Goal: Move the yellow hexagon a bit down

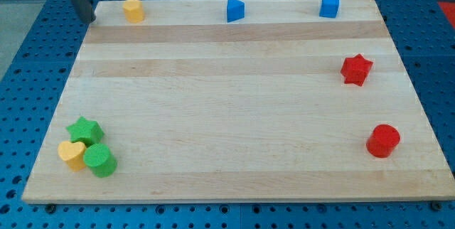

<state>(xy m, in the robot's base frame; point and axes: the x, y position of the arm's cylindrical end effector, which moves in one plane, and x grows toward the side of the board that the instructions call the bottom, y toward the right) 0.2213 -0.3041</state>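
The yellow hexagon (133,9) sits at the top left of the wooden board (227,108), close to its top edge. My rod comes in from the view's top left, and my tip (89,18) rests at the board's top-left corner, a short way to the left of the yellow hexagon and slightly lower, not touching it.
A blue triangular block (234,9) and a blue cube (329,5) sit along the top edge. A red star (356,70) and a red cylinder (383,141) are at the right. A green star (85,130), a yellow heart (72,154) and a green cylinder (99,160) cluster at the bottom left.
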